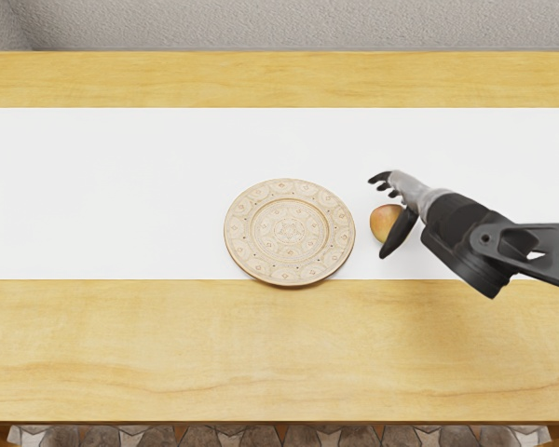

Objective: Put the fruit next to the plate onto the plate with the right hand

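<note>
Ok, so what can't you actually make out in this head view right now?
Fruit: its right side, hidden behind the right hand.
Contact between hand and fruit: one slanted view cannot settle it.
Right arm: cut off by the right edge.
Left arm: out of view.
Fruit's kind: too small.

Nothing readable here, no text or numbers. The plate [289,231] just has a round ornament pattern, probably not lettering, though it's pretty small.
</note>
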Controlling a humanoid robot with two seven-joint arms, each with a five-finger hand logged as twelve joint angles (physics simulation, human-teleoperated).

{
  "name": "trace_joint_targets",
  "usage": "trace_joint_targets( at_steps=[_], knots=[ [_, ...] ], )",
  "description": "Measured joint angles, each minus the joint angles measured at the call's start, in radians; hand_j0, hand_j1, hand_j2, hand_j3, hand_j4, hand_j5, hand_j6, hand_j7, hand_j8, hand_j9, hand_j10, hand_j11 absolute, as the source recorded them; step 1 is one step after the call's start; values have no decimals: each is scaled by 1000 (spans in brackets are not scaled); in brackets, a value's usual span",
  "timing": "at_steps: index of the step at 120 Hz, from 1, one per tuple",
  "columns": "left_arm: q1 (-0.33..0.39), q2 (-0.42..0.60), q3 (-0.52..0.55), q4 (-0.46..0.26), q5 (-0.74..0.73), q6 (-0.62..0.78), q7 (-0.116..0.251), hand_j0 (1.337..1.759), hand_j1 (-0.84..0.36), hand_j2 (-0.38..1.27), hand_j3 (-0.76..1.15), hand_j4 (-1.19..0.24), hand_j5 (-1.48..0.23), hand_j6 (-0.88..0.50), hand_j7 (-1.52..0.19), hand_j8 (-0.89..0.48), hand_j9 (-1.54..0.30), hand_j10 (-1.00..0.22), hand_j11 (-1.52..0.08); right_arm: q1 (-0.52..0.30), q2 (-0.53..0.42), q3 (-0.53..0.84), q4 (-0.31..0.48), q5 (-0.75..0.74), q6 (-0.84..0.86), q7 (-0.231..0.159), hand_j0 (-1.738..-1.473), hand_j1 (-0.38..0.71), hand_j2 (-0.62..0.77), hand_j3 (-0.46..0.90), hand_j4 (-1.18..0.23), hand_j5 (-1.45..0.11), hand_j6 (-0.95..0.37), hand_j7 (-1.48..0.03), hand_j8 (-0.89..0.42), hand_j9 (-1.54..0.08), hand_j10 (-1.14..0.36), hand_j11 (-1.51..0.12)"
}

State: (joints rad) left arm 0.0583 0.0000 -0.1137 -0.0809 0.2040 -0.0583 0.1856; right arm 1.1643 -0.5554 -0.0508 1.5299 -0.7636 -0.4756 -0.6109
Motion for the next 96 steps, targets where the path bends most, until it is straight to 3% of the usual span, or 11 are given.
trace_joint_targets(
  at_steps=[69,85,91,96],
  knots=[
    [0,0,0,0,0,0,0,1658,56,49,0,-245,-318,-245,-318,-245,-318,-245,-318,0,-16,-17,9,8,1,0,-1658,159,-81,0,-433,-547,-423,-553,-379,-550,-433,-553],
    [0,0,0,0,0,0,0,1658,55,50,-1,-245,-318,-245,-318,-245,-318,-245,-318,-8,-16,-16,-2,8,5,2,-1653,233,-35,-1,-484,-649,-381,-637,-325,-657,-406,-662],
    [0,0,0,0,0,0,0,1658,55,50,-1,-245,-318,-245,-318,-245,-318,-245,-318,-15,-15,-15,-12,4,7,2,-1649,209,64,-2,-502,-683,-412,-665,-345,-692,-435,-697],
    [0,0,0,0,0,0,0,1658,55,50,-1,-245,-318,-245,-318,-245,-318,-245,-318,-21,-14,-15,-19,0,8,1,-1646,203,47,-2,-531,-704,-400,-693,-357,-718,-468,-722]
  ],
)
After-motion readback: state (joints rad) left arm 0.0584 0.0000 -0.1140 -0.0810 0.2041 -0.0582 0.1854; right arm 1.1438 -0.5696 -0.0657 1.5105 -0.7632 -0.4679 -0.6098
